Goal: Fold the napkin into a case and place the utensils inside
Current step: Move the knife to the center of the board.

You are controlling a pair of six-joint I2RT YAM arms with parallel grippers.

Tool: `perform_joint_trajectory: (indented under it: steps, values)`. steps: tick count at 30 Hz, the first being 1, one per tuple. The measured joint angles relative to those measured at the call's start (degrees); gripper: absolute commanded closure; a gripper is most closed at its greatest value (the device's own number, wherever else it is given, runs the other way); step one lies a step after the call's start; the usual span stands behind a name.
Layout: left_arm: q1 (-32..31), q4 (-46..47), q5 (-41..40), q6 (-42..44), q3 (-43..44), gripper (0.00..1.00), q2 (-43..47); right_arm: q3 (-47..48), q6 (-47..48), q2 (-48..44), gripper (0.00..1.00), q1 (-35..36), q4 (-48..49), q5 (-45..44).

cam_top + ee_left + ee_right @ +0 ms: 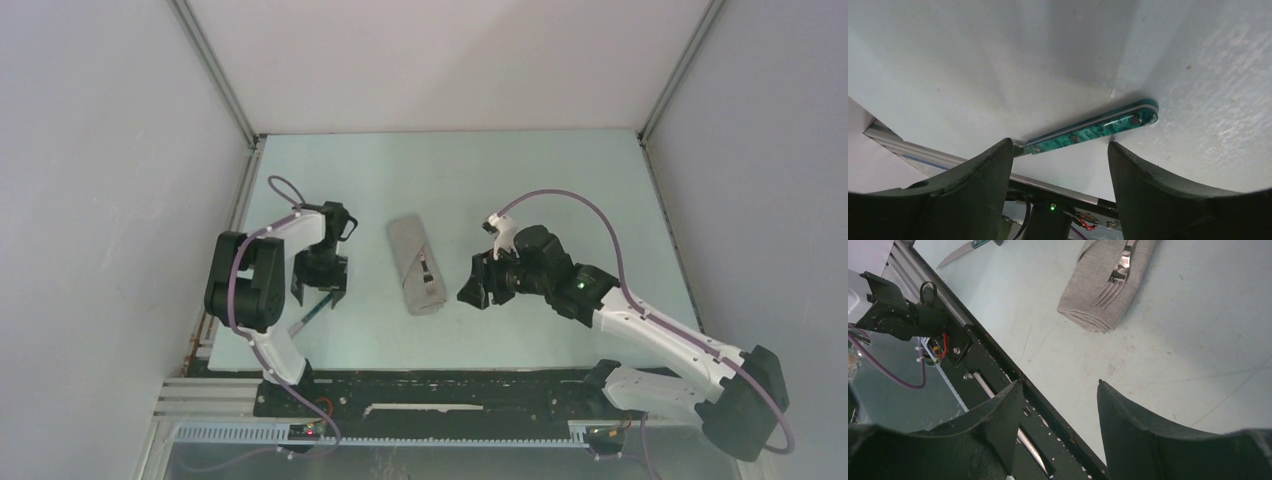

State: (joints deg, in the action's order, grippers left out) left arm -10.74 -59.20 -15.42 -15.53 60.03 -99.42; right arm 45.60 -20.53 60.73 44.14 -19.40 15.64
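Pale green table [520, 170] and plain white walls [450, 60] all round. Right in the middle lies the case [417, 268], the grey cloth folded down to a narrow strip, running from 12 to 6 in the top view.

The fork [424, 272] is on top of it! The right wrist camera shows the case [1098, 295] with the fork [1115, 282] resting on it, tines toward the near end. Whether the handle is tucked under a fold, I cannot tell.

At 9 o'clock of the case is the left gripper [322, 285], pointing down, jaws apart and holding nothing. From its wrist camera the left gripper [1060, 145] stands spread over the green-handled knife [1093, 130], which lies flat on the table just past the fingertips. It is released, not pinched. From above, the knife [312, 318] sits at about 8 o'clock of the case, well apart from it, short of the table's near edge.

At 3 o'clock is the right gripper [485, 280], close beside the case but not touching it. Its wrist view shows the right gripper [1060, 385] with fingers parted and empty, over the table's near edge and the black rail [998, 370].
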Motion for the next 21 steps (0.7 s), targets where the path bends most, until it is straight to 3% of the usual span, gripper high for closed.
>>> perform_joint_trajectory:
  steps: [2, 8, 13, 14, 18, 20, 21]
  values:
    - [0.11, 0.57, 1.05, 0.66, 0.07, 0.30, -1.25, -1.01, 0.09, -0.85, 0.36, -0.85, 0.44, 0.20]
    - [0.15, 1.46, 2.71, 1.84, 0.70, 0.78, -3.23, -2.27, -0.20, -1.18, 0.37, -2.86, 1.68, 0.94]
    - [0.39, 1.73, 4.66, 1.33, 4.87, 0.91, -5.81, -2.29, -0.92, -1.22, 0.37, -2.93, 2.47, 1.49]
    - [0.39, 1.97, 5.33, 1.03, 6.75, 0.91, -6.80, -2.29, -1.07, -1.27, 0.37, -2.93, 2.49, 1.49]
    - [0.39, 3.93, 7.06, -0.66, 15.78, 0.71, -11.67, -2.29, -1.68, -1.31, 0.37, -2.93, 2.47, 1.44]
    - [0.39, 5.60, 6.69, -1.84, 19.96, 0.51, -13.88, -2.29, -1.81, -1.31, 0.37, -2.93, 2.47, 1.42]
    - [0.44, 6.21, 6.40, -2.27, 21.07, 0.45, -14.40, -2.29, -1.88, -1.31, 0.37, -2.93, 2.43, 1.40]
